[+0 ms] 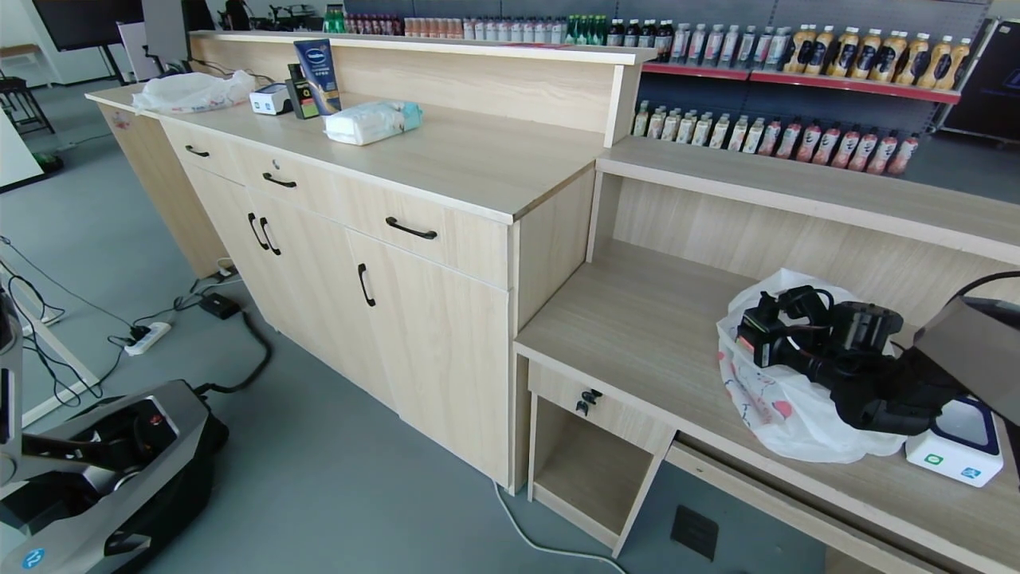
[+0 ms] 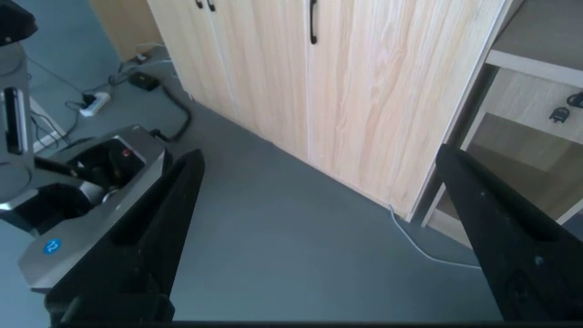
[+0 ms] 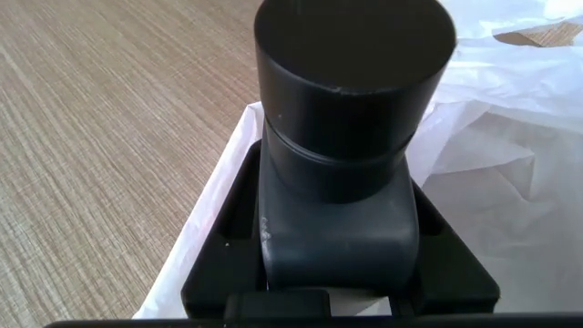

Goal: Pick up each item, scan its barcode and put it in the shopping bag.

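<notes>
Right wrist view: my right gripper (image 3: 337, 251) clamps a dark bottle (image 3: 351, 91) over the bag (image 3: 496, 182); I should release it now.

Shopping bag (image 1: 785, 414): white printed plastic, crumpled, lying on the lower desk.
Scanner (image 1: 956, 456): white box, just beside the bag.
Tissue pack (image 1: 370, 121), lying flat, and blue carton (image 1: 317, 76), upright: on the upper counter.
</notes>
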Robot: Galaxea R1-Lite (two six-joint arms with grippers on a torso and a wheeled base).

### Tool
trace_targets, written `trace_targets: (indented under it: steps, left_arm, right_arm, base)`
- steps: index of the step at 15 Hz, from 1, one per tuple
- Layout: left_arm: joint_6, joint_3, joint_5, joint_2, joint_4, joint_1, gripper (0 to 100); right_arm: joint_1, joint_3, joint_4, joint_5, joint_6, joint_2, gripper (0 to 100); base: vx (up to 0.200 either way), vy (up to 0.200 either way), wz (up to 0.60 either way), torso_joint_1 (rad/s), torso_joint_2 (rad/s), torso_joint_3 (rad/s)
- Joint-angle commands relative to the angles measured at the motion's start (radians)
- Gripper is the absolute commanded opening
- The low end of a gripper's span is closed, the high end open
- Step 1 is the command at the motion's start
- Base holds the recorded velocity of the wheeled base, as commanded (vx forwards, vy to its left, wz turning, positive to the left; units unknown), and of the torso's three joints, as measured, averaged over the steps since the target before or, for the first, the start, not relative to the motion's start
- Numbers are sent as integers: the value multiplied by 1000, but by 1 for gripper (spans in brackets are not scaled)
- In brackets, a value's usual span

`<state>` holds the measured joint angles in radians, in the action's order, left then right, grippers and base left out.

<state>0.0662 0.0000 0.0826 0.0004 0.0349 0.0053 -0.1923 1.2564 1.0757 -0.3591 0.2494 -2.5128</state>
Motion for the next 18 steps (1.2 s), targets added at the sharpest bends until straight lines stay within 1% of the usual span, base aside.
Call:
trace_targets:
  steps: [1,4,5,8,9,11,13,15,16,17,18]
  left_arm:
    - [0,0,0,0,0,-1,100]
    - [0,0,0,0,0,1,100]
    - [0,0,0,0,0,1,100]
    - [0,0,0,0,0,1,100]
    - [0,0,0,0,0,-1,100]
    - [0,0,0,0,0,1,100]
    - [0,0,0,0,0,1,100]
    - [0,0,0,0,0,1,100]
    - [0,0,0,0,0,1,100]
    - [0,0,0,0,0,-1,100]
    - [0,0,0,0,0,1,100]
  right_arm:
    - [4,-2,1,-1,1,-9,0]
    - [-4,-8,-3,-1,1,-8,0]
    - [-6,-8,-5,-1,1,-6,100]
    - [-6,-9,-30,0,-1,40,100]
    - [-7,-18,-73,0,-1,92,100]
    - [-12,-77,-221,0,2,264,100]
    - [-25,-147,-352,0,7,485,100]
    - [-58,-221,-482,-1,10,729,100]
    - [-68,-262,-531,0,36,830,100]
    - [-75,-285,-548,2,62,876,100]
    - [-84,-356,-570,2,103,986,100]
  base:
    - [0,0,0,0,0,0]
    - [0,0,0,0,0,0]
    - [0,0,0,0,0,0]
    - [0,0,0,0,0,0]
    - [0,0,0,0,0,0]
    - [0,0,0,0,0,0]
    - [0,0,0,0,0,0]
    - [0,0,0,0,0,0]
    - [0,0,0,0,0,0]
    - [0,0,0,0,0,0]
    - [0,0,-600,12,-2,7]
